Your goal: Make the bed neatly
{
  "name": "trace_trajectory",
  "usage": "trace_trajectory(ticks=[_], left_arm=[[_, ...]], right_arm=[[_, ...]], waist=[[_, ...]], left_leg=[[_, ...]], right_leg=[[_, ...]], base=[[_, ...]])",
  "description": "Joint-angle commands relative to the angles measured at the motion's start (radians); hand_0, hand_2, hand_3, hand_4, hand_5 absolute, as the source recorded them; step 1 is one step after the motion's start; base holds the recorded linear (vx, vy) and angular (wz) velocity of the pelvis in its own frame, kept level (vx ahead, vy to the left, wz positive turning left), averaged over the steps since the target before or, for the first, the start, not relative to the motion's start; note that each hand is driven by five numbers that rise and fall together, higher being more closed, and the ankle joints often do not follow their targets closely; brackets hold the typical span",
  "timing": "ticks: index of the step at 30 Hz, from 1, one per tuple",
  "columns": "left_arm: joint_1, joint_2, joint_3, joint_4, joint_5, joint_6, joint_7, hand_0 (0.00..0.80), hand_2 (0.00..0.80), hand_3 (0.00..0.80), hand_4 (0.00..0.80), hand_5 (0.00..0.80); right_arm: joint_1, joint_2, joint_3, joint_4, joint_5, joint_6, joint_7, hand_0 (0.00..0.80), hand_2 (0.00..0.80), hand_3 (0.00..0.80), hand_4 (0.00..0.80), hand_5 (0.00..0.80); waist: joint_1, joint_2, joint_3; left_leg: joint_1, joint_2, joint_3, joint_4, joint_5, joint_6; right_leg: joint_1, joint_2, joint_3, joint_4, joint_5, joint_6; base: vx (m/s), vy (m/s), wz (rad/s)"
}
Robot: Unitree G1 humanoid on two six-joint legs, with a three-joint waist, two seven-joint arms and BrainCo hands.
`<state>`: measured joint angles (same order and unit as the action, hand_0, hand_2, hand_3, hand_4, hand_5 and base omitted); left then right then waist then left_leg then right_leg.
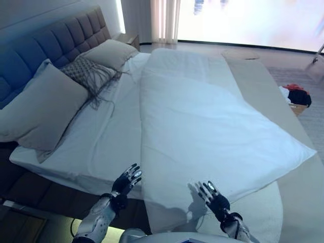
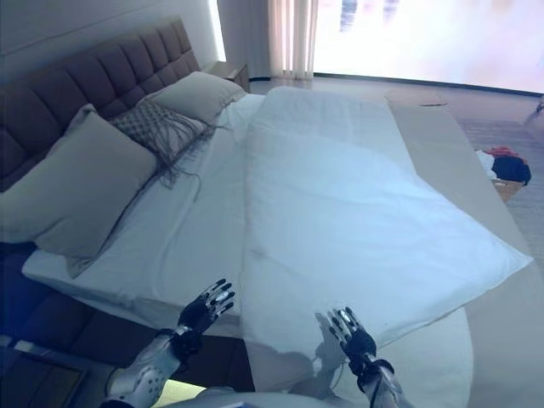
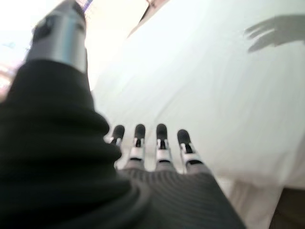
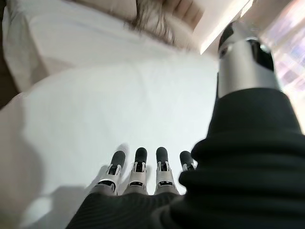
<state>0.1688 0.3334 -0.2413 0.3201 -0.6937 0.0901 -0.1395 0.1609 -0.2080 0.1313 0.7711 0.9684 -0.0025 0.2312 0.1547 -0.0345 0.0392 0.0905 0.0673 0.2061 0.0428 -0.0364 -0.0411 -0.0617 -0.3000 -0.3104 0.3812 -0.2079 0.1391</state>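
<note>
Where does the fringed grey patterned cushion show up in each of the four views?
Left eye view: fringed cushion upper left, between two plain pillows against the headboard.
Right eye view: same spot, upper left, fringe trailing onto the sheet.
Left wrist view: not in it; only white bedding past the left hand.
Right wrist view: probably the blurred fringe at the top edge, beyond the right hand.
Shared landmark: the white duvet.
</note>
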Motion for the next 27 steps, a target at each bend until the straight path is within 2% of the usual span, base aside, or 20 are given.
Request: trace_trajectory(ticks=[1,3,5,6,10,14,16,20,24,27], left_arm=[[-0.052,0.011,0.051,-0.001,0.045,-0.052,0.065,0.000,0.000,0.000,0.000,0.000],[-0.074,-0.007,0.041,0.067,0.072,-0.085,0.112,0.000,0.000,0.000,0.000,0.000],[-0.132,-0.002,0.015,0.100,0.054,-0.093,0.124,0.000,0.000,0.000,0.000,0.000],[-0.165,-0.006,-0.002,0.112,0.055,-0.100,0.123,0.000,0.000,0.000,0.000,0.000],[-0.143,0.011,-0.019,0.071,0.108,-0.102,0.105,0.000,0.000,0.000,0.000,0.000],[-0.103,0.055,-0.007,0.017,0.124,-0.099,0.095,0.000,0.000,0.000,0.000,0.000],[-0.127,0.081,-0.013,0.001,0.116,-0.124,0.100,0.000,0.000,0.000,0.000,0.000],[-0.206,0.112,-0.046,-0.028,0.064,-0.162,0.127,0.000,0.000,0.000,0.000,0.000],[-0.263,0.127,-0.096,-0.086,0.013,-0.201,0.143,0.000,0.000,0.000,0.000,0.000],[-0.285,0.126,-0.125,-0.104,0.002,-0.213,0.151,0.000,0.000,0.000,0.000,0.000]], right_arm=[[-0.089,0.013,-0.035,0.080,0.086,-0.021,-0.060,0.000,0.000,0.000,0.000,0.000],[-0.114,0.006,-0.058,0.113,0.093,-0.029,-0.080,0.000,0.000,0.000,0.000,0.000],[-0.134,-0.004,-0.070,0.135,0.096,-0.074,-0.084,0.000,0.000,0.000,0.000,0.000],[-0.148,-0.010,-0.085,0.146,0.099,-0.097,-0.088,0.000,0.000,0.000,0.000,0.000],[-0.153,-0.039,-0.176,0.184,0.109,-0.098,-0.083,0.000,0.000,0.000,0.000,0.000],[-0.152,-0.056,-0.238,0.206,0.158,-0.105,-0.069,0.000,0.000,0.000,0.000,0.000],[-0.187,-0.088,-0.258,0.227,0.210,-0.106,-0.061,0.000,0.000,0.000,0.000,0.000],[-0.310,-0.202,-0.306,0.320,0.292,-0.069,-0.035,0.000,0.000,0.000,0.000,0.000],[-0.428,-0.324,-0.328,0.376,0.313,-0.054,-0.043,0.000,0.000,0.000,0.000,0.000],[-0.472,-0.365,-0.325,0.392,0.321,-0.051,-0.047,0.000,0.000,0.000,0.000,0.000]], waist=[[0.008,-0.052,0.039],[-0.003,-0.034,0.044],[-0.012,-0.019,0.047],[-0.014,-0.010,0.054],[-0.013,-0.001,0.101],[0.012,-0.014,0.139],[0.026,-0.002,0.172],[0.035,0.027,0.241],[0.040,0.062,0.308],[0.043,0.075,0.332]], left_leg=[[-0.048,0.012,-0.007,0.170,-0.075,0.039],[-0.041,0.053,0.000,0.130,-0.030,0.014],[-0.061,0.064,0.013,0.096,-0.009,0.008],[-0.076,0.060,0.010,0.087,-0.009,0.007],[-0.088,0.046,0.003,0.158,-0.060,0.014],[-0.142,0.048,0.005,0.251,-0.107,0.028],[-0.220,0.073,-0.017,0.323,-0.148,0.021],[-0.370,0.097,-0.040,0.408,-0.158,0.012],[-0.506,0.099,-0.070,0.470,-0.155,0.001],[-0.567,0.090,-0.082,0.501,-0.150,0.001]], right_leg=[[0.099,0.024,-0.047,-0.284,0.288,0.019],[0.116,0.034,-0.023,-0.304,0.280,0.019],[0.101,0.023,-0.028,-0.308,0.274,0.025],[0.074,0.002,-0.036,-0.294,0.280,0.031],[0.020,-0.078,-0.061,-0.225,0.313,0.057],[0.005,-0.112,-0.087,-0.226,0.340,0.083],[-0.041,-0.119,-0.089,-0.206,0.335,0.097],[-0.160,-0.136,-0.083,-0.147,0.315,0.080],[-0.283,-0.149,-0.066,-0.088,0.289,0.055],[-0.364,-0.163,-0.041,-0.028,0.273,0.045]], base=[[0.095,0.116,-0.04],[0.049,0.178,-0.18],[-0.072,0.164,-0.26],[-0.108,0.171,-0.16],[0.069,0.117,-0.12],[0.074,-0.089,-0.04],[-0.157,-0.144,-0.05],[-0.326,-0.074,0.15],[-0.270,-0.014,0.08],[-0.126,0.004,0.15]])
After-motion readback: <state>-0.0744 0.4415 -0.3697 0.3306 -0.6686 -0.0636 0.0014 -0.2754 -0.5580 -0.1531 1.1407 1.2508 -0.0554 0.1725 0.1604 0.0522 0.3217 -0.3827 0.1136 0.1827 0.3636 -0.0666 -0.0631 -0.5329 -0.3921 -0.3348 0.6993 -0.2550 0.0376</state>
